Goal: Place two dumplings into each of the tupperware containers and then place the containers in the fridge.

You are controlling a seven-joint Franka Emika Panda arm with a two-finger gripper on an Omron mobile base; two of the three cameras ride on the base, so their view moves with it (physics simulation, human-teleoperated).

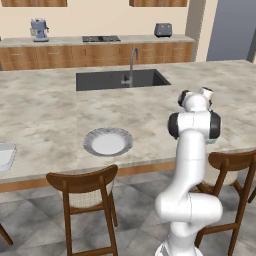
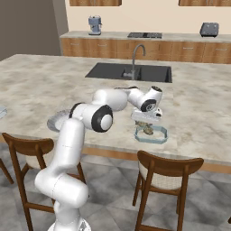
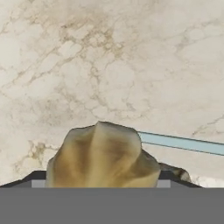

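Note:
My gripper (image 2: 145,122) hangs low over a pale teal tupperware container (image 2: 160,135) near the counter's front edge. A lumpy tan dumpling (image 3: 103,153) sits between the two dark fingertips of the gripper (image 3: 103,180), which is shut on it. Behind it in the hand view runs the container's rim (image 3: 183,143), with a bit of another dumpling (image 3: 176,170) at the right. A second container (image 1: 4,155) lies at the counter's far left. The round white plate (image 1: 107,142) is bare. The fridge (image 1: 232,30) stands at the back right.
A dark sink with a faucet (image 1: 131,65) is set into the marble island beyond the plate. Wooden chairs (image 1: 85,186) (image 2: 168,168) stand along the island's front edge. A coffee machine (image 1: 39,30) and a toaster (image 1: 163,30) stand on the back counter.

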